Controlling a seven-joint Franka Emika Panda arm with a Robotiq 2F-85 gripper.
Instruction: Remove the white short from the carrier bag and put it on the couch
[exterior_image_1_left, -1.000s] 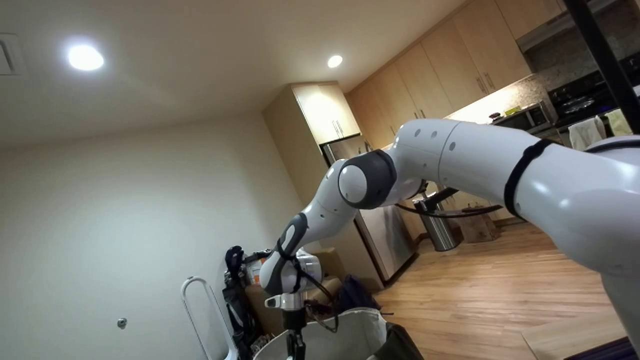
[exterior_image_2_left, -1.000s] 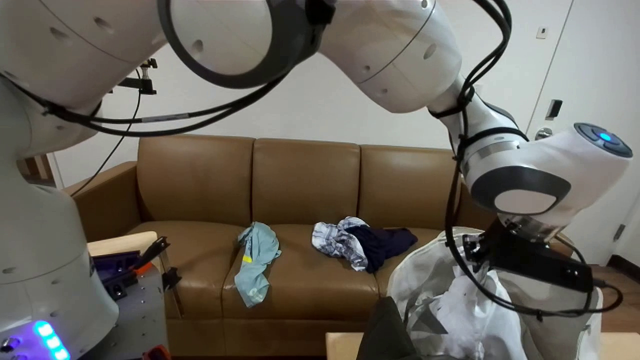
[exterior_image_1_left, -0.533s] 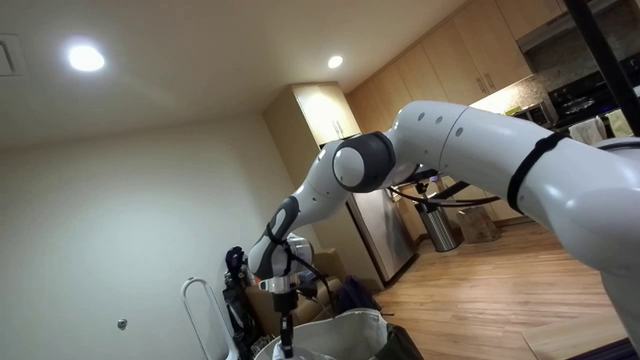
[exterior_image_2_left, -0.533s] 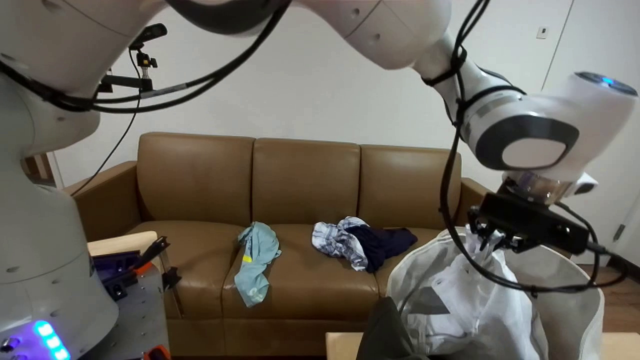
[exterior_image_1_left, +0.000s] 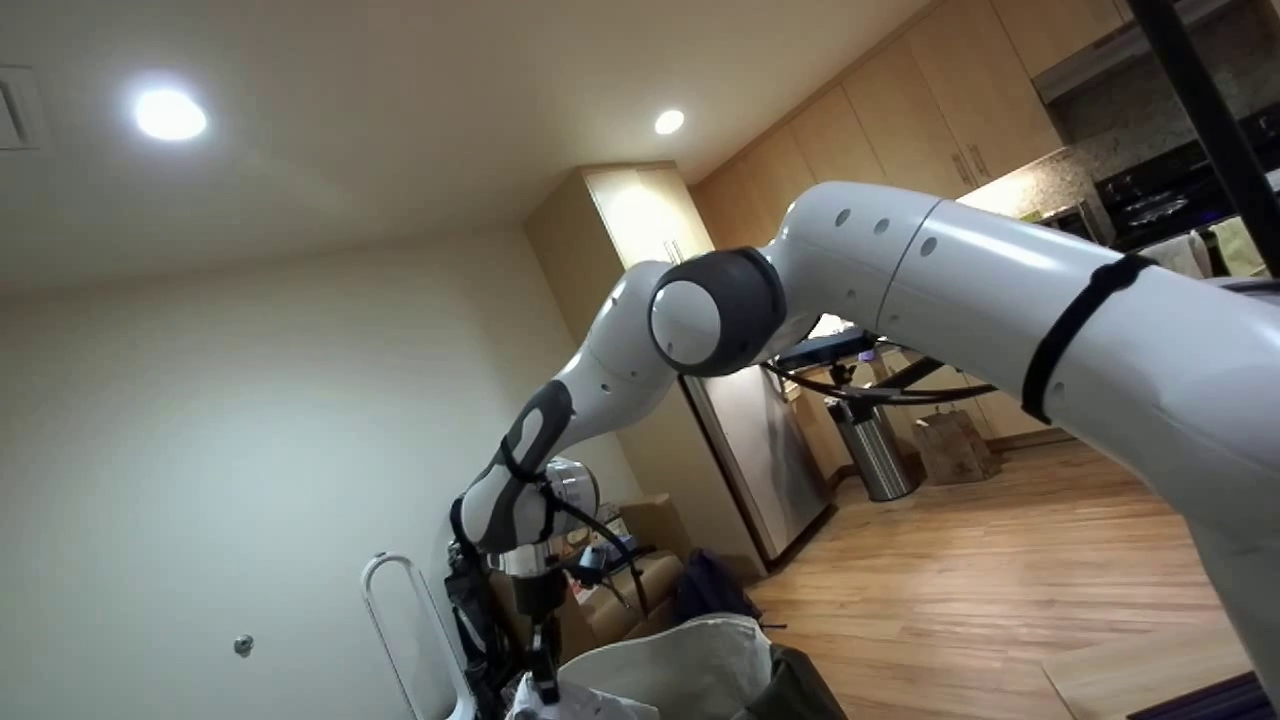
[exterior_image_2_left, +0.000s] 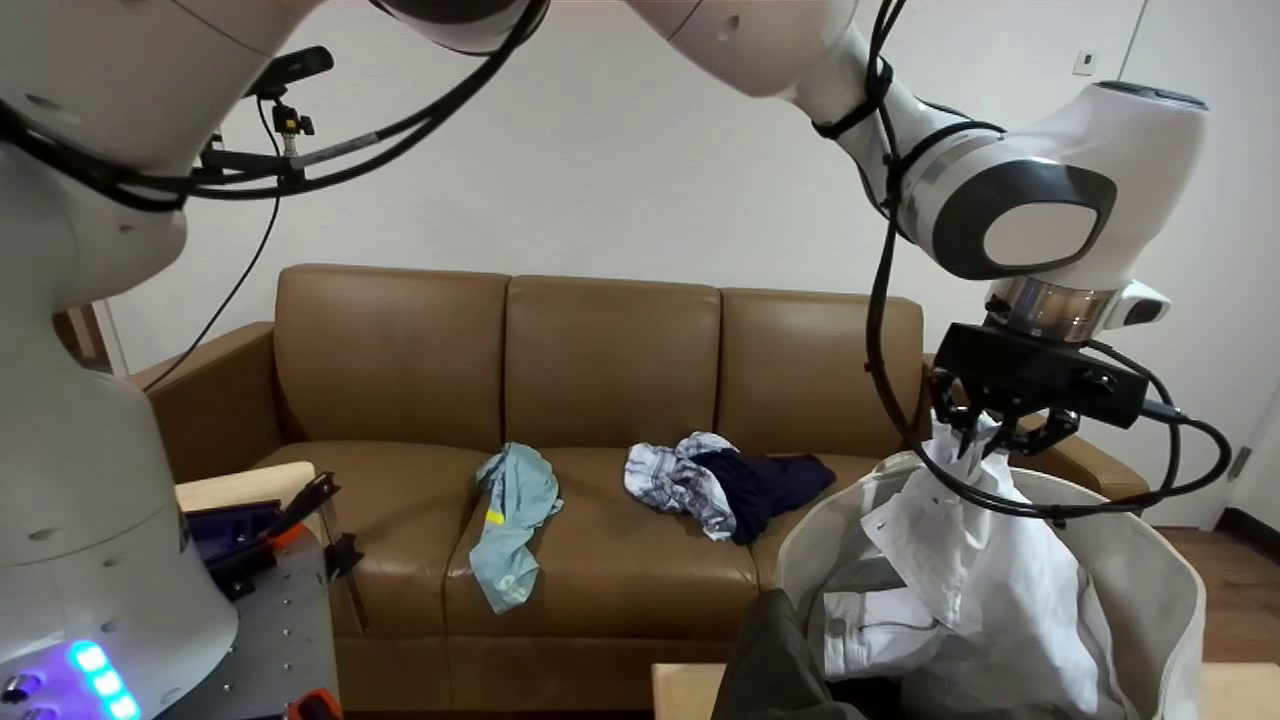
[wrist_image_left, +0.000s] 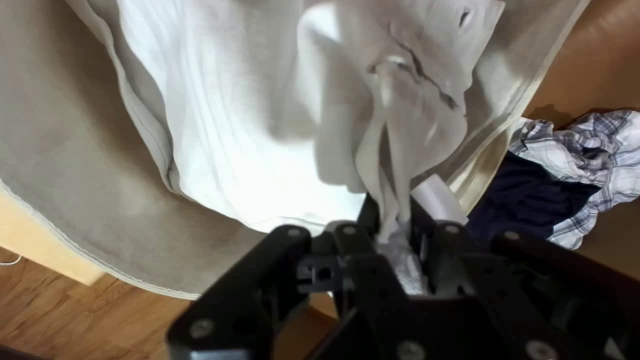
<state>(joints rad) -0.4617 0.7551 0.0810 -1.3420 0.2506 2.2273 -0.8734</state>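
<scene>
The brown leather three-cushion couch (exterior_image_2_left: 613, 370) is the destination and the largest element. In front of it stands the pale grey-white, soft-walled carrier bag (exterior_image_2_left: 1145, 590) with a rounded rim, mouth upward. The white shorts (exterior_image_2_left: 1015, 600) of soft woven cloth hang partly out: their gathered end seems to stand above the rim, their lower folds lie inside. On the couch seat rest a crumpled plaid white-and-grey garment (exterior_image_2_left: 662, 490) bunched with a navy garment (exterior_image_2_left: 772, 490), and, apart from them, a pale blue-green garment (exterior_image_2_left: 515, 525). My black two-fingered gripper (wrist_image_left: 394, 220) is closed on the gathered end, the bunched cloth passing between its tips.

Handling (judged): light, limp, hardly fragile. The doubled fold I hold, perhaps near the waistband, should resist slipping; no new hold seems needed, though loose folds may trail.

Edges and room: the rim curves close round the cloth and, being soft, could be dragged along. I should rise until the lowest folds clear it, then travel sideways. On the couch, brown seat shows between the blue-green garment and the plaid one, a likely landing.
</scene>
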